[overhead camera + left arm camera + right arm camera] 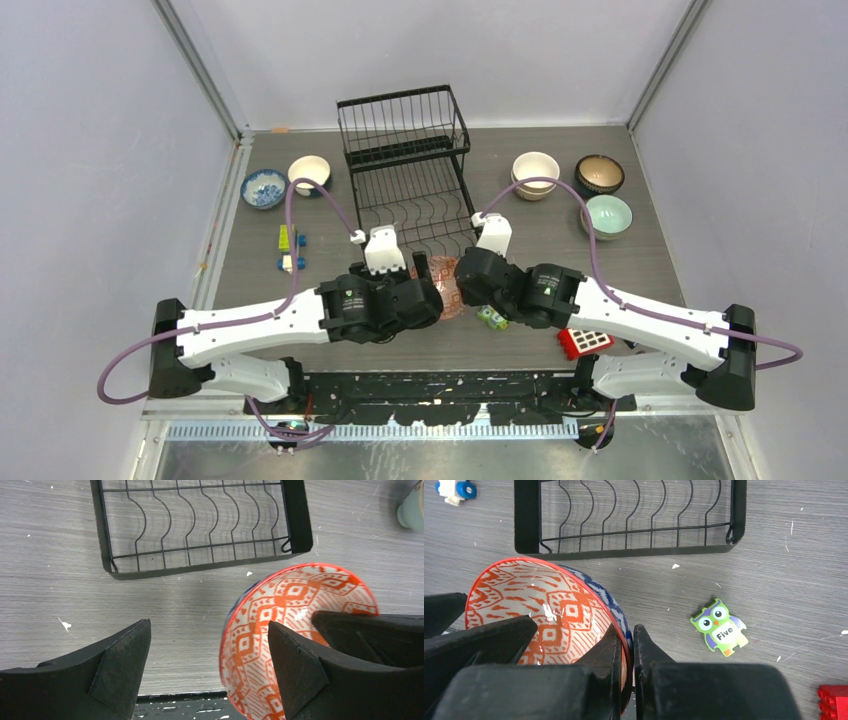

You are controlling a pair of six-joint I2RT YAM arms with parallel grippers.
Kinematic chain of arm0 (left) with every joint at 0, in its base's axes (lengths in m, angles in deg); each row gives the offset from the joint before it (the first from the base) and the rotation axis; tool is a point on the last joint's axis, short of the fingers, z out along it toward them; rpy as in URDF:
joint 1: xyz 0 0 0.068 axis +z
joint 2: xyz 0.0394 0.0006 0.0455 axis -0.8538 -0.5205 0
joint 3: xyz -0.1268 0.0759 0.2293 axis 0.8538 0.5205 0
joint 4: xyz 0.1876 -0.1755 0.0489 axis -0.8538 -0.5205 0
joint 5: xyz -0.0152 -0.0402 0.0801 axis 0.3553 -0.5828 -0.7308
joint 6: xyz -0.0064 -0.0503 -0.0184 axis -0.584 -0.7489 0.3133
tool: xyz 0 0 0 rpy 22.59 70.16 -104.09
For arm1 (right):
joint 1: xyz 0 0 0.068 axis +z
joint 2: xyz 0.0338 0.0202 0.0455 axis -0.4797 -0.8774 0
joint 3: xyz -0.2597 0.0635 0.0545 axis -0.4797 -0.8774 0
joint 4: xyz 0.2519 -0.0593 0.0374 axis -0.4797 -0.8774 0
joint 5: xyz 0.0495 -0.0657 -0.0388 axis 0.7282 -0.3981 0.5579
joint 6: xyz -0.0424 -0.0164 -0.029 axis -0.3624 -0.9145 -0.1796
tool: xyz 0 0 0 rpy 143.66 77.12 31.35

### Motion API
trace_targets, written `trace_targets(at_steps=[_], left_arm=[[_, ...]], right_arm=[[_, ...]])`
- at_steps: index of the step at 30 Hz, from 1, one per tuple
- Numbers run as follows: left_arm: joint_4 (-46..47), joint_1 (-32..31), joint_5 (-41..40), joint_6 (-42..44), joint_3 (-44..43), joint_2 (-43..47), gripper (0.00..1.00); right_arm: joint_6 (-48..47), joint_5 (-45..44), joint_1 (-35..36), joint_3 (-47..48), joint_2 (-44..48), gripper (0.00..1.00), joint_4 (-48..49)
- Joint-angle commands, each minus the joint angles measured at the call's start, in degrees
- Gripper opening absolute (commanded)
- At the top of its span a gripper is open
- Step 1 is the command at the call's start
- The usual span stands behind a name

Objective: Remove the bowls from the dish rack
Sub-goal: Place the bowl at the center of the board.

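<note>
My right gripper [627, 631] is clamped on the rim of the red-patterned bowl [539, 605], which is tilted on edge just in front of the dish rack [624, 552]. My left gripper [209, 625] stands wide apart, gripping nothing, with one finger across the bowl's open face. The other bowls [536, 172] sit on the table [650, 270] on either side of the rack.

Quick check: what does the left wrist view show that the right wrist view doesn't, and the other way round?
Only the left wrist view: the edge of a pale mint-green ceramic bowl at top right.

Only the right wrist view: a green owl-shaped tile marked "Five", a small blue-and-white toy block and the corner of a red plastic block.

Both: the red-and-white patterned ceramic bowl, pinched at its rim by the right end effector, the lower tray of the black wire dish rack, and the grey wood-grain table.
</note>
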Motion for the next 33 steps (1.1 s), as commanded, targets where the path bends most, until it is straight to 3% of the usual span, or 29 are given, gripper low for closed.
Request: trace_targets(at_steps=[1,8,15,19,25,33], left_arm=[[1.1,0.4,-0.5,-4.9,1.9,1.8,0.84],[3.8,0.4,0.4,-7.2,3.9,2.0,0.74],[9.2,0.5,1.2,-6.0,7.1,4.2,0.72],[9.1,1.0,0.9,-5.7,7.3,4.8,0.63],[10.6,1.4,1.5,-5.5,8.9,5.6,0.40],[13.5,2.0,2.9,-4.6,10.1,5.7,0.39]], right_arm=[[3.3,-3.4,0.0,3.4,1.8,0.01,1.7],[3.7,-3.5,-0.2,4.5,0.6,0.01,1.4],[4.2,-2.9,-0.7,5.3,0.1,0.01,1.8],[4.4,-2.6,-0.9,5.9,-0.5,0.01,1.7],[4.5,-2.2,-1.1,6.1,-1.3,0.01,1.7],[4.6,-1.9,-1.2,6.9,-1.8,0.01,1.1]])
